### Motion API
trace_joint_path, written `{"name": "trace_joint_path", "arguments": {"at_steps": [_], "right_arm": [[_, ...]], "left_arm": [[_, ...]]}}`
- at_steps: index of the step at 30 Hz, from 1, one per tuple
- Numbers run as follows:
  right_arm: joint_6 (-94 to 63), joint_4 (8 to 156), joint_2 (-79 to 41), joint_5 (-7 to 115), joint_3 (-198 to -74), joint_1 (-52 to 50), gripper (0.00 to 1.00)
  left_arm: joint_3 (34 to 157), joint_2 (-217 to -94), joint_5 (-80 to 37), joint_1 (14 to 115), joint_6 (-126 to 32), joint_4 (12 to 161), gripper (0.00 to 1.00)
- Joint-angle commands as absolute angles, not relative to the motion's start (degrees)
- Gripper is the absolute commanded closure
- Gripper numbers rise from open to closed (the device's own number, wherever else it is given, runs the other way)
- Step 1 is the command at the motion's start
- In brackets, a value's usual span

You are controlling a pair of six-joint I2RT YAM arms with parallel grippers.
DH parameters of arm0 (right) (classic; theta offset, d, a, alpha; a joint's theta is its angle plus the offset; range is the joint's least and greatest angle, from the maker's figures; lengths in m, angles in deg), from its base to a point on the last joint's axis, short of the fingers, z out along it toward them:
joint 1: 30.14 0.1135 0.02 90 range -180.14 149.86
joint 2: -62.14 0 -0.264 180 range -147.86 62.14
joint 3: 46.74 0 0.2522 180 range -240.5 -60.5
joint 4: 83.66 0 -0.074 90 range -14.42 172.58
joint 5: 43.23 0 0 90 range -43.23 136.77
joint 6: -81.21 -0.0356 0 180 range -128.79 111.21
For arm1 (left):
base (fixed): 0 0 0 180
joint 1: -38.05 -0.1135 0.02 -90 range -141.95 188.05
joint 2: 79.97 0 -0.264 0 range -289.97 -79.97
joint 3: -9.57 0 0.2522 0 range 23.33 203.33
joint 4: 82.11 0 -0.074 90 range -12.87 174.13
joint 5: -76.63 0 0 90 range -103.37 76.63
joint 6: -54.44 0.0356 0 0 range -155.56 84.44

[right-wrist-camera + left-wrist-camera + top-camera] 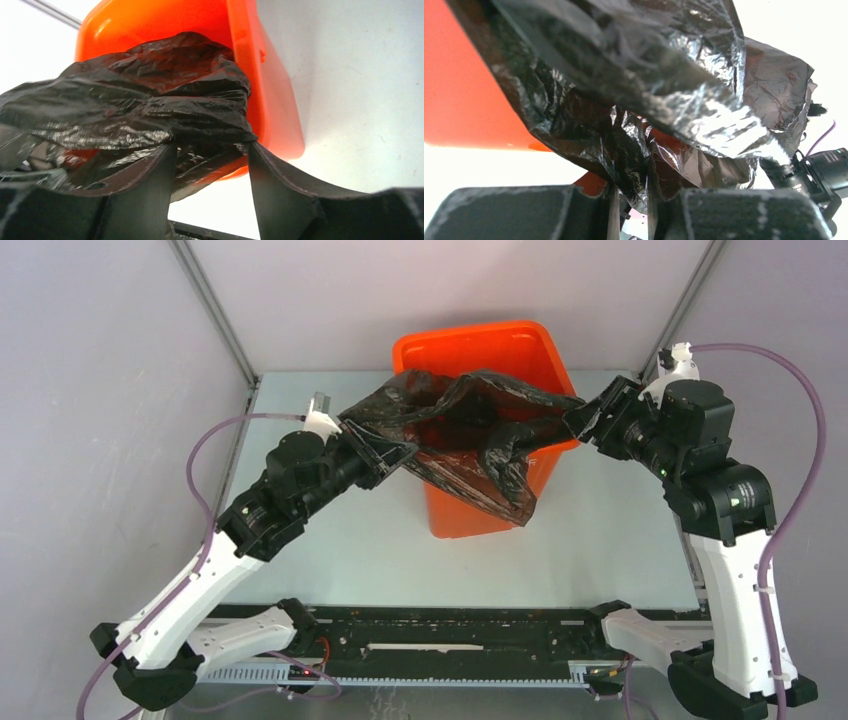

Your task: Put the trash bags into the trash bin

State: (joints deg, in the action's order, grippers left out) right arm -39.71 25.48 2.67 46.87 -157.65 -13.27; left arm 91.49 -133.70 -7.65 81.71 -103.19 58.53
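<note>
Orange bin (pixel 460 515) at upper centre, with a black bag (pixel 470 430) draped over its mouth and front. The film looks light, limp and slippery, best pinched at gathered edges. Left gripper (pixel 397 455) pinches the bag's left edge. Right gripper (pixel 582 420) is parted at its right end.

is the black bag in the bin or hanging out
Partly out: crinkly black plastic bag drapes over the rim of the square orange plastic bin.

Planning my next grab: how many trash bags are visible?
1 discernible: the trash bag drapes over the trash bin, left gripper pinching one end. Others may be bunched within.
</note>
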Motion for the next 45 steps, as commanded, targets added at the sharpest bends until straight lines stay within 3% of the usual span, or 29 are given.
{"name": "trace_joint_path", "arguments": {"at_steps": [1,3,5,12,23,29,32,35,38,40,43,45], "right_arm": [[-37.95,30.35,3.79,46.16,-156.79,-15.12,0.42],[-38.17,30.8,3.38,48.37,-156.63,-15.15,0.52],[-38.75,30.69,3.08,48.85,-156.54,-15.19,0.55],[-39.86,27.36,5.81,50.39,-157.79,-15.2,0.38],[-40.5,29.51,6.61,49.33,-153.57,-15.28,0.38],[-40.62,33.65,3.95,50.07,-153.1,-15.28,0.53],[-41.46,35.66,3.4,51.26,-152.84,-15.28,0.73],[-41.49,34.42,2.84,51.72,-154.52,-15.37,0.99],[-41.49,33.06,3.59,51.5,-155.67,-15.37,1.0],[-41.88,32.83,4.21,52.03,-155.67,-15.53,1.0],[-42.4,32.49,4.78,53.34,-155.81,-15.63,1.0],[-42.37,32.13,5.02,53.62,-155.95,-15.63,1.0]], "left_arm": [[93.77,-133.2,-10.77,80.55,-93.53,56.98,0.84],[93.67,-132.69,-11.18,79.77,-93.74,56.26,0.78],[93.65,-132.15,-12.4,78.62,-93.89,56.58,0.77],[93.28,-132.37,-18.1,74.97,-94.66,57.16,0.8],[92.54,-133.13,-22.16,72.79,-94.93,57.85,0.81],[92.72,-133.49,-23.22,72.3,-94.45,57.85,0.78],[93.24,-133.3,-23.99,71.54,-94.68,57.64,0.71],[93.14,-131.72,-26.15,69.45,-95.91,56.82,0.53],[93.3,-128.93,-25.61,68.38,-96.24,56.36,0.33],[93.66,-127.71,-24.41,68.35,-96.38,56.36,0.26],[93.9,-127.57,-24.05,68.28,-96.9,56.37,0.24],[93.47,-128.17,-24.12,68.28,-97.36,56.07,0.29]]}}
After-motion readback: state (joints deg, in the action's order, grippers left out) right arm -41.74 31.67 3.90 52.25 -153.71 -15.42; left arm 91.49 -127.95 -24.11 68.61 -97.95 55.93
